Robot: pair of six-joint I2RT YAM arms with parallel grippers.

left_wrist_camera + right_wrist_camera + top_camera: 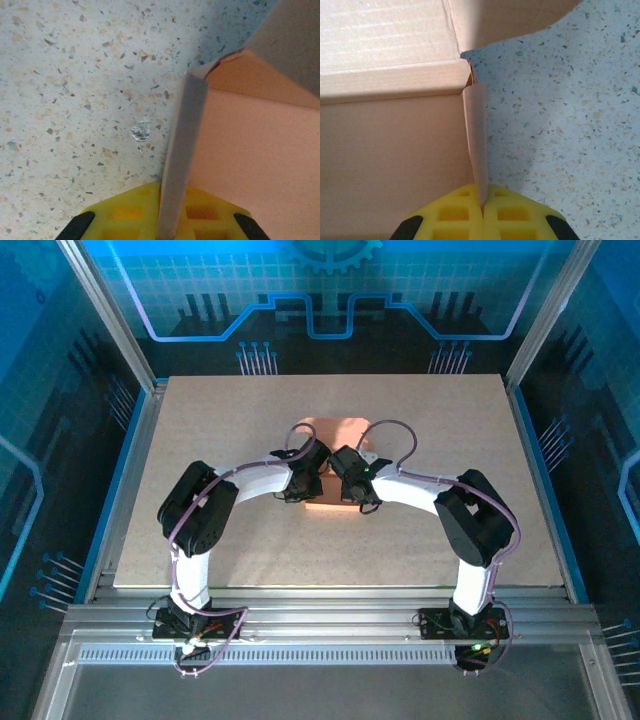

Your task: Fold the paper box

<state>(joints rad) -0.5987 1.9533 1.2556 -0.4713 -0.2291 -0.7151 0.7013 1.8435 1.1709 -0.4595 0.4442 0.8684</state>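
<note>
The paper box (336, 432) is salmon-orange cardboard lying mid-table, partly covered by both wrists. In the left wrist view its left side wall (184, 145) stands upright, edge-on, running down between my yellow fingers (125, 215). The left gripper (172, 200) is shut on that wall, with the box floor (250, 160) to its right. In the right wrist view the right side wall (477, 135) stands upright too. The right gripper (482, 202) pinches its near end, and the box floor (385, 160) lies to its left. From above, the left gripper (301, 490) and right gripper (358, 498) face each other across the box.
The speckled tabletop (200, 440) stretches wide on all sides of the box. A far flap (385, 35) of the box rises behind the floor. Metal frame rails (330, 615) run along the near edge by the arm bases.
</note>
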